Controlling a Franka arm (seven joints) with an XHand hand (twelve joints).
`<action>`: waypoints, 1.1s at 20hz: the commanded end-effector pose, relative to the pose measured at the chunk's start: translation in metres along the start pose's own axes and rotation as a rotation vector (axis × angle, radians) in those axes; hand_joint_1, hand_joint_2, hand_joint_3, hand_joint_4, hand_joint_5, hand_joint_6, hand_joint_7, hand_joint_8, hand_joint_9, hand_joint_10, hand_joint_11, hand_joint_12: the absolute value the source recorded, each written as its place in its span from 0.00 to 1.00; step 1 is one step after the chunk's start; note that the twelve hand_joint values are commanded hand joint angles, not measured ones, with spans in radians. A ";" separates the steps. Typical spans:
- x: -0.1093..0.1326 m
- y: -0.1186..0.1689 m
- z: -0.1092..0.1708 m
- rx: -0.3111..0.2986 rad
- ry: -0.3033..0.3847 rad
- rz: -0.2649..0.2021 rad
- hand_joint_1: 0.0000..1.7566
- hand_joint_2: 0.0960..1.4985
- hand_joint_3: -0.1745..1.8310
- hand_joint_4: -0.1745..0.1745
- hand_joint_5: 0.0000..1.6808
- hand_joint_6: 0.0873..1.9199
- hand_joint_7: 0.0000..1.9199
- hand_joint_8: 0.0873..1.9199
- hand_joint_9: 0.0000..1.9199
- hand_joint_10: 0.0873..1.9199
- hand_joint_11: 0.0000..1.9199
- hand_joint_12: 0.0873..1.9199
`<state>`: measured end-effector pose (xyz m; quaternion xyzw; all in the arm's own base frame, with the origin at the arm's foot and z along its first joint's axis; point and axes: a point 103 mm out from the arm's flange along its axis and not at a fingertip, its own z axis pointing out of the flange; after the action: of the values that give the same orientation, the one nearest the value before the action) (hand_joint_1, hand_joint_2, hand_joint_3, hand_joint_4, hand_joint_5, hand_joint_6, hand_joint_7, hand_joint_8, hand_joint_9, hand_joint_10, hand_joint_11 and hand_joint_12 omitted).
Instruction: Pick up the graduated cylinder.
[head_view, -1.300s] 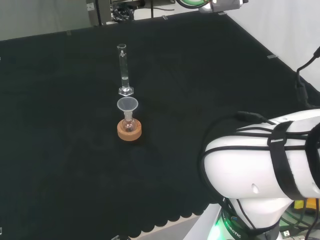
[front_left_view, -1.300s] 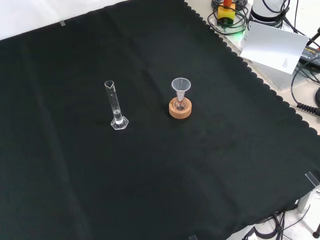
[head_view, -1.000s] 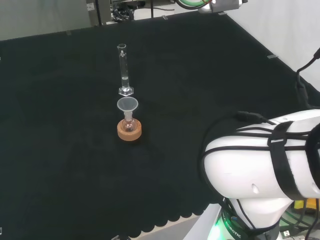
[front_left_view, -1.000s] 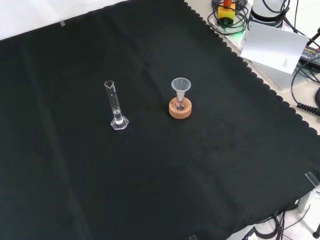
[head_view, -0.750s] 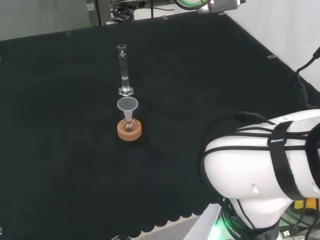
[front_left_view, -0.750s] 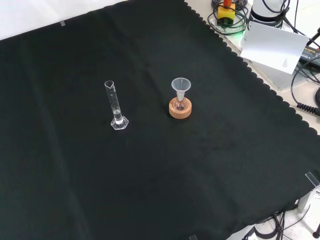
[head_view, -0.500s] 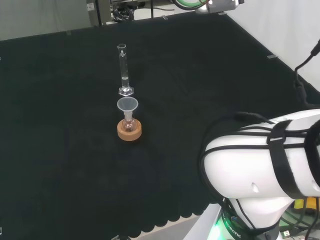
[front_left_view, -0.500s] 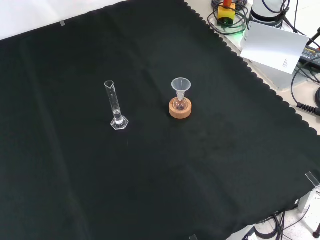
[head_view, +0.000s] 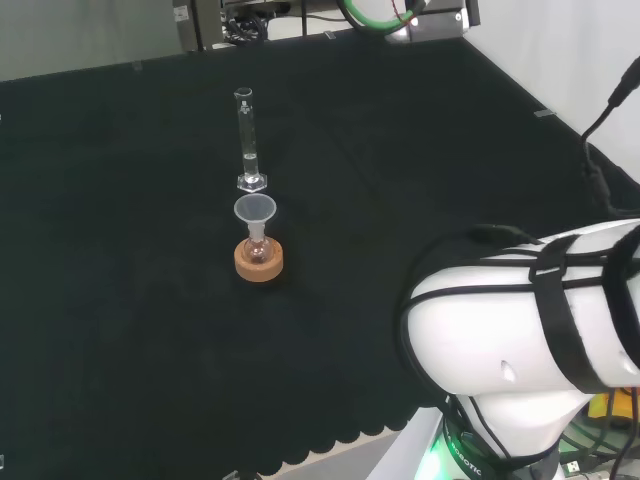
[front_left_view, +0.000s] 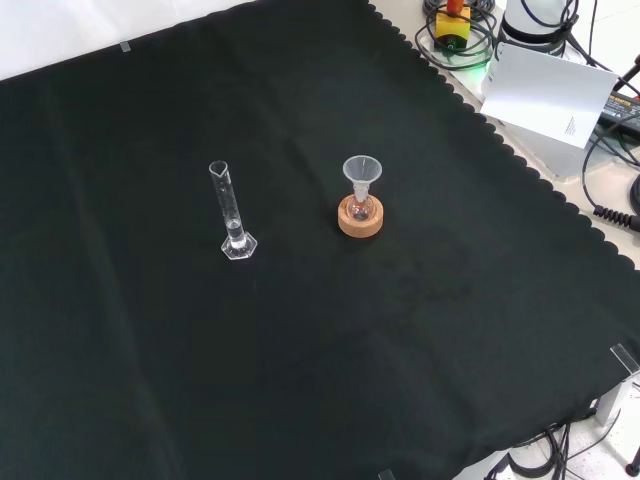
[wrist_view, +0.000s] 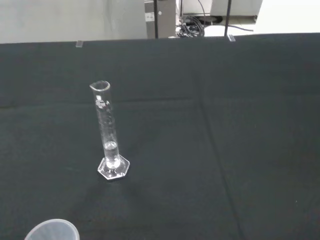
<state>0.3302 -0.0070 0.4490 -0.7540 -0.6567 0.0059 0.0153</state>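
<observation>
Cylinder (front_left_view: 232, 214) stands upright on its clear foot on the black cloth (front_left_view: 150, 380), just where it stood a second ago, untouched. The funnel (front_left_view: 361, 170) in its small flask on the cork ring (front_left_view: 360, 220) hasn't budged either. What has moved is the arm: in the head view the white link (head_view: 520, 330) has shifted a little, so the approach looks only just under way, the pickup all ahead. The wrist view gives the cylinder (wrist_view: 107, 130) close and square-on, pour lip up, a little liquid low in the tube, which the head view barely hints at. How open the hand is, I cannot tell.
</observation>
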 end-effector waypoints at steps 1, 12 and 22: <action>-0.021 0.020 0.026 0.027 0.016 0.031 0.03 0.80 0.24 0.50 0.14 0.00 0.00 0.21 0.07 0.30 0.00 0.68; -0.028 0.127 0.087 -0.044 0.100 -0.022 0.11 0.76 0.22 0.47 0.15 0.00 0.02 0.22 0.09 0.31 0.00 0.69; 0.002 0.175 0.158 -0.057 0.158 -0.123 0.25 0.68 0.20 0.42 0.17 0.00 0.05 0.25 0.14 0.32 0.03 0.71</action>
<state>0.4618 -0.0388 0.3218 -0.7365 -0.6736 -0.0379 0.0491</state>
